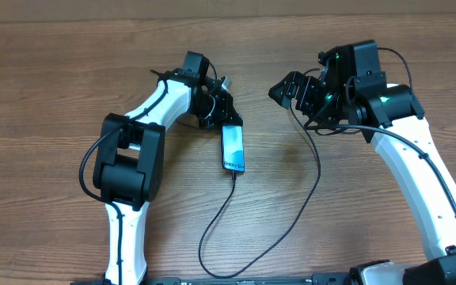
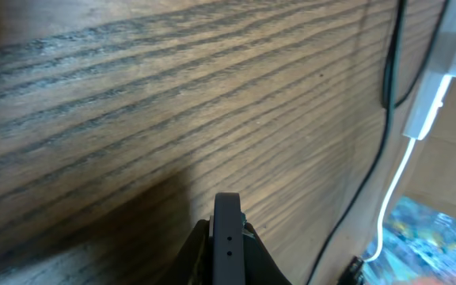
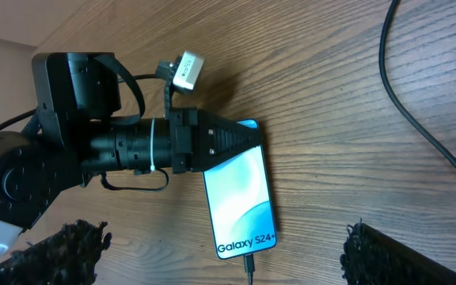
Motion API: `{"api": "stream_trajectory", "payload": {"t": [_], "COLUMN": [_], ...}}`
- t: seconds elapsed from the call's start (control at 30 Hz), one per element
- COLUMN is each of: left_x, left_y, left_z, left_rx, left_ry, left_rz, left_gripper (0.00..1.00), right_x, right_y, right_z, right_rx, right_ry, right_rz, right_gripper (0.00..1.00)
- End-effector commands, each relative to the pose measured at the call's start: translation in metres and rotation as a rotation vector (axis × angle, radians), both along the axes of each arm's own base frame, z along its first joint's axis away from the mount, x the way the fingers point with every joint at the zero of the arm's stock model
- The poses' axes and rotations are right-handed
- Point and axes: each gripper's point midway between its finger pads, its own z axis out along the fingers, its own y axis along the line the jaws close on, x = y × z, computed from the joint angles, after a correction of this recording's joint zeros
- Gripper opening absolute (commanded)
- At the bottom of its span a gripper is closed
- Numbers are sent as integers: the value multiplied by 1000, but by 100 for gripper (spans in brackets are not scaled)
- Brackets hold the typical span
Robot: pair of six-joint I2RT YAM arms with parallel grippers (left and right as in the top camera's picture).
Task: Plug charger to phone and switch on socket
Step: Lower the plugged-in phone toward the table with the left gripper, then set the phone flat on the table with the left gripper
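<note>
The phone (image 1: 233,148) is held tilted on the wooden table, its blue screen up. In the right wrist view the phone (image 3: 240,198) shows "Galaxy S24+". The charger's connector (image 3: 249,265) sits in the phone's bottom port. The black charger cable (image 1: 220,218) loops toward the front edge and back up under the right arm. My left gripper (image 1: 218,109) is shut on the phone's top end, and the phone's edge (image 2: 228,237) shows between its fingers. My right gripper (image 1: 286,87) is open and empty, raised to the phone's right. The socket (image 2: 450,55), white with a red switch, shows only in the left wrist view.
The socket's thick white cord (image 2: 394,190) runs down beside the black cable (image 2: 386,79) in the left wrist view. The right arm (image 1: 370,103) covers the table's upper right. The table's front edge lies just below the cable loop (image 1: 212,269).
</note>
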Motion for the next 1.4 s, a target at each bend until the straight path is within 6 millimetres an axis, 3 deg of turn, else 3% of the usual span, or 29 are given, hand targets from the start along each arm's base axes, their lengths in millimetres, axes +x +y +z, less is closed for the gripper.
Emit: {"api": "stream_trajectory", "payload": {"t": [0.0, 0.2, 0.4, 0.53, 0.87, 1.07, 1.37], "left_x": [-5, -9, -8, -8, -10, -11, -11], "left_y": [-5, -3, -4, -3, 15, 17, 17], "left_z": [-9, -31, -33, -34, -48, -49, -49], "left_rx": [17, 34, 34, 36, 162, 170, 174], "left_ry": [28, 85, 88, 91, 97, 99, 98], "left_rz": [1, 21, 26, 26, 52, 53, 53], "left_gripper": [8, 7, 8, 19, 27, 33, 55], "right_x": [3, 3, 3, 3, 3, 3, 2], "right_y": [-5, -6, -6, -6, -6, -6, -6], "right_z": [8, 7, 7, 7, 7, 7, 7], "right_rx": [-16, -27, -29, -29, -28, -28, -29], "right_ry": [-34, -37, -40, -40, -39, -39, -36], "right_rz": [-8, -4, 0, 0, 0, 0, 0], "right_gripper": [100, 100, 100, 100, 100, 100, 100]}}
